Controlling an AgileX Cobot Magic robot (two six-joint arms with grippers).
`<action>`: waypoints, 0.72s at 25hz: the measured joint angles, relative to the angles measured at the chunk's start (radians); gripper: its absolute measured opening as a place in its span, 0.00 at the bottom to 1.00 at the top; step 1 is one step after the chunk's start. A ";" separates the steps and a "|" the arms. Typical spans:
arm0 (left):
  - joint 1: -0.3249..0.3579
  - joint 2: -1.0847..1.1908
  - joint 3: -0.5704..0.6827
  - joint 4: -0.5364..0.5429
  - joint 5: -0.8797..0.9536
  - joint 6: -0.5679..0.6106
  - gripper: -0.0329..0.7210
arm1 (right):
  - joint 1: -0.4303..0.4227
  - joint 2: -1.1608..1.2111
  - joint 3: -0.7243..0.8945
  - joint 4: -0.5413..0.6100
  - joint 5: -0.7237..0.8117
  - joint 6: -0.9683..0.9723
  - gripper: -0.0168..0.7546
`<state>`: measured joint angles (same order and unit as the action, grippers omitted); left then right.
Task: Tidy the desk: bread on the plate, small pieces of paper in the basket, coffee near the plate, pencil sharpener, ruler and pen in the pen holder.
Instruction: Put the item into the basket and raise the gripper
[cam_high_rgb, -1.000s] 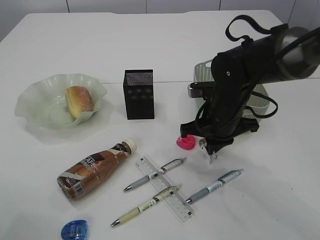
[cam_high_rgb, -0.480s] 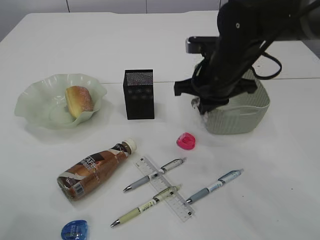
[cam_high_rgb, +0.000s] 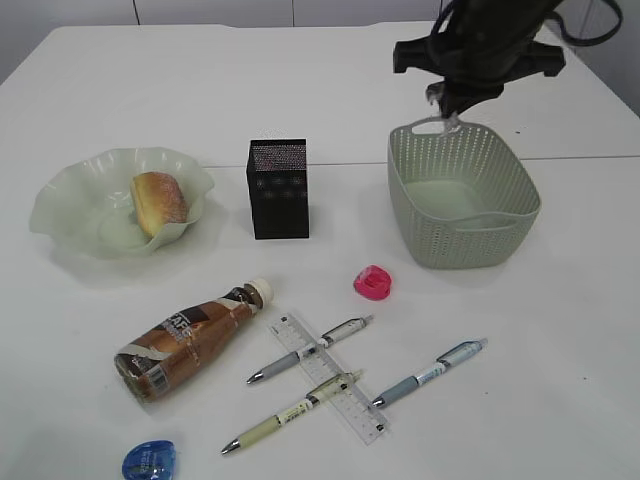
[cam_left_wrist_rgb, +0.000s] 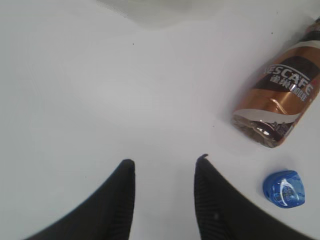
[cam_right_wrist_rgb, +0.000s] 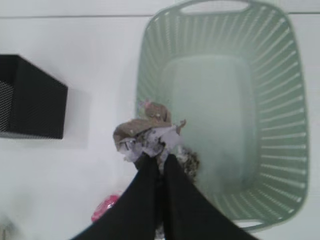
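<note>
The coffee (cam_left_wrist_rgb: 280, 102) label reads "NESCAFE", with "雀巢咖啡" under it.

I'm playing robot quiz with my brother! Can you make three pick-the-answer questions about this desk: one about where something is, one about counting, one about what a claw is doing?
1. Where is the bread?
A. in the basket
B. on the plate
C. beside the bottle

2. How many pens lie on the desk?
A. one
B. three
C. five

3. What is the right gripper doing?
A. pinching crumpled paper
B. hanging wide open
C. holding the ruler

Answers:
1 B: the roll sits in the wavy green plate.
2 B: three pens lie around the clear ruler.
3 A: its fingers are closed on a paper ball, above the basket.
</note>
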<state>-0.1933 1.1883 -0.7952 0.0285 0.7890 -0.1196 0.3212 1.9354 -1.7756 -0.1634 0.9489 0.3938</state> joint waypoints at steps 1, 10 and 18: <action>0.000 0.000 0.000 0.000 0.000 0.000 0.43 | -0.018 0.000 -0.008 -0.004 0.005 0.000 0.00; 0.000 0.000 0.000 -0.002 0.000 0.000 0.43 | -0.083 0.048 -0.014 -0.020 0.011 0.000 0.01; 0.000 0.000 0.000 -0.005 0.000 0.000 0.43 | -0.083 0.106 -0.026 -0.034 -0.011 0.008 0.26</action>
<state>-0.1933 1.1883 -0.7952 0.0239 0.7890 -0.1196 0.2385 2.0412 -1.8020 -0.1976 0.9378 0.4017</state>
